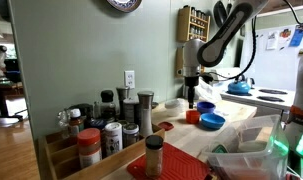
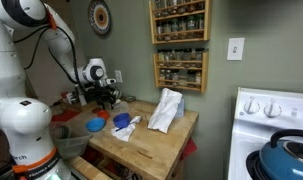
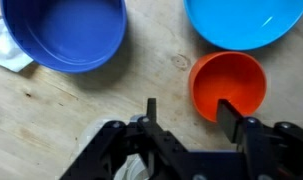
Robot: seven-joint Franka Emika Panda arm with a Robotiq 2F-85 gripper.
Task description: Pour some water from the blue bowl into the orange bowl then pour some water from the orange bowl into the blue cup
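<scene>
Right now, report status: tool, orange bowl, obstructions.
Tool open, jaws above the near rim of the orange bowl, neither inside it. Bowl upright on the wooden table. Blue bowl and dark blue cup close beyond; nothing between.

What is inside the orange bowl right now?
The orange bowl shows only a smooth orange interior, with no solid object. One finger of the open gripper overlaps the side toward the camera and hides that part. Whether it holds water cannot be told.
</scene>
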